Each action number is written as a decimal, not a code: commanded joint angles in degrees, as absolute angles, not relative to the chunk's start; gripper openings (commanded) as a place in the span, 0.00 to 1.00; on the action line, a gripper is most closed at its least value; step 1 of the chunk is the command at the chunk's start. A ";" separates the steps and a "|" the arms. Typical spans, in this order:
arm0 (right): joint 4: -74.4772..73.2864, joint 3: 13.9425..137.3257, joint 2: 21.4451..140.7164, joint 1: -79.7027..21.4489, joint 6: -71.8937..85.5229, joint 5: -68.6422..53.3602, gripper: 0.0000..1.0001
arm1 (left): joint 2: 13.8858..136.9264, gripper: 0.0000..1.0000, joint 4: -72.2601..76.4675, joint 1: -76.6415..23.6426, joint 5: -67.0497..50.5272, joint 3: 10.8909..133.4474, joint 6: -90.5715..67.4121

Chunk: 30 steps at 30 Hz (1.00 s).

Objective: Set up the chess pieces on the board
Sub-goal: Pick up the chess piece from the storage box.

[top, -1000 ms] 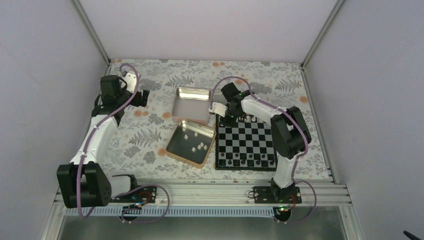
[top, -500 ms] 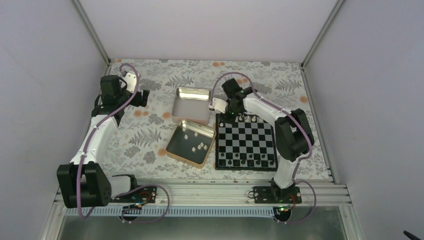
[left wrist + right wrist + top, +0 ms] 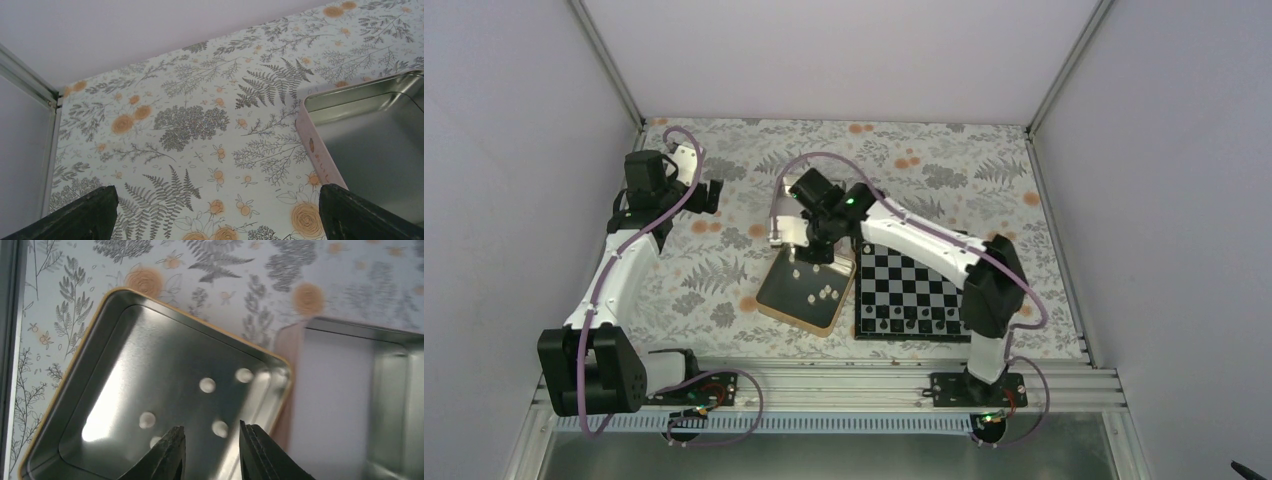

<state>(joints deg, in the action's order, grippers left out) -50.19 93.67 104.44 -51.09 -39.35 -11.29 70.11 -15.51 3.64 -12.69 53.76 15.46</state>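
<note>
The board (image 3: 916, 292) lies right of centre with tiny dark pieces (image 3: 912, 320) along its near row; my right arm crosses its far edge. Several cream chess pieces (image 3: 207, 385) lie loose in a gold-rimmed tin (image 3: 89, 335), which the top view shows left of the board (image 3: 776, 305). My right gripper (image 3: 212, 432) hovers above this tin, open and holding nothing, with one cream piece (image 3: 219, 428) showing below the gap between its fingertips. My left gripper (image 3: 215, 215) is open wide over the flowered cloth at far left (image 3: 712, 196), empty.
A second shallow metal tin (image 3: 784, 230) with a pink wall (image 3: 312, 150) sits just behind the first, empty where visible, and appears at the right of the right wrist view (image 3: 350, 390). White walls and aluminium posts close in the table.
My right arm swung left from the board's far-left corner to above the tin of cream pieces, and its jaws went from shut to open. The left arm stayed still.
</note>
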 commanded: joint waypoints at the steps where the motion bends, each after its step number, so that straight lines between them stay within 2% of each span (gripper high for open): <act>1: -51.04 94.65 110.88 -52.42 -39.16 -11.19 0.30 | 69.35 1.00 -15.24 3.95 -13.11 53.77 15.64; 10: -48.72 95.36 118.92 -53.03 -40.17 -11.59 0.27 | 69.34 1.00 -15.34 3.90 -13.68 53.81 15.56; 30: -46.88 98.85 125.13 -52.92 -39.98 -10.07 0.27 | 68.93 1.00 -14.91 3.91 -13.92 53.38 15.47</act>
